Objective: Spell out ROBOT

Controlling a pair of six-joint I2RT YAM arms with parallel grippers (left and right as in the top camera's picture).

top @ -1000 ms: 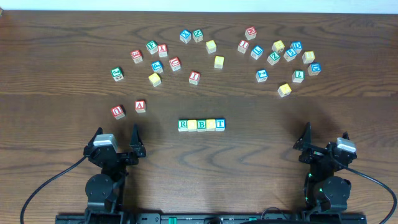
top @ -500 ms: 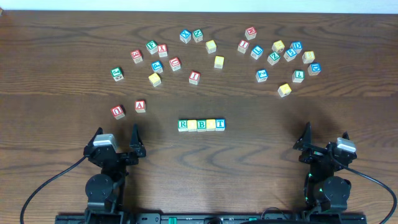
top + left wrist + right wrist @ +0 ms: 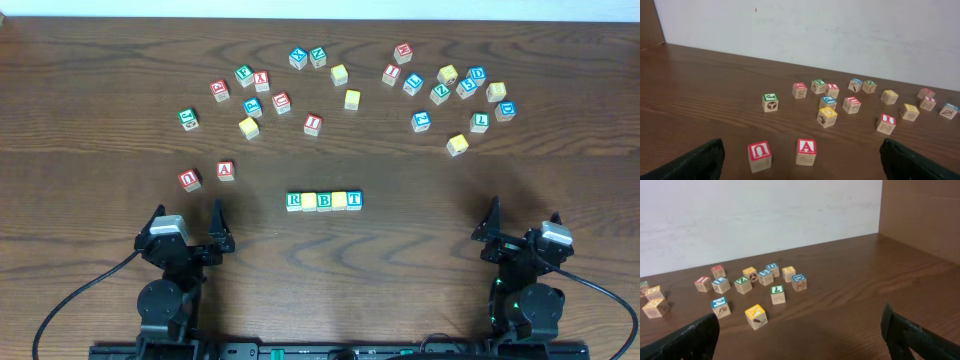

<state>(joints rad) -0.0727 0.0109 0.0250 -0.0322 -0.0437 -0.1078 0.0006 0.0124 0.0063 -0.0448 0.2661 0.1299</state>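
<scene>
Five small wooden letter cubes [image 3: 323, 200] sit in a touching row, just below centre on the brown table [image 3: 400, 285].
Both spread wide and empty: left hand [image 3: 188, 212] lower left, right hand [image 3: 523, 212] lower right, well apart from the row.

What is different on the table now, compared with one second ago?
Nothing has visibly changed. The row of five cubes stays in the middle, the loose cubes lie where they were, and the left claw and the right claw remain open and empty.
</scene>
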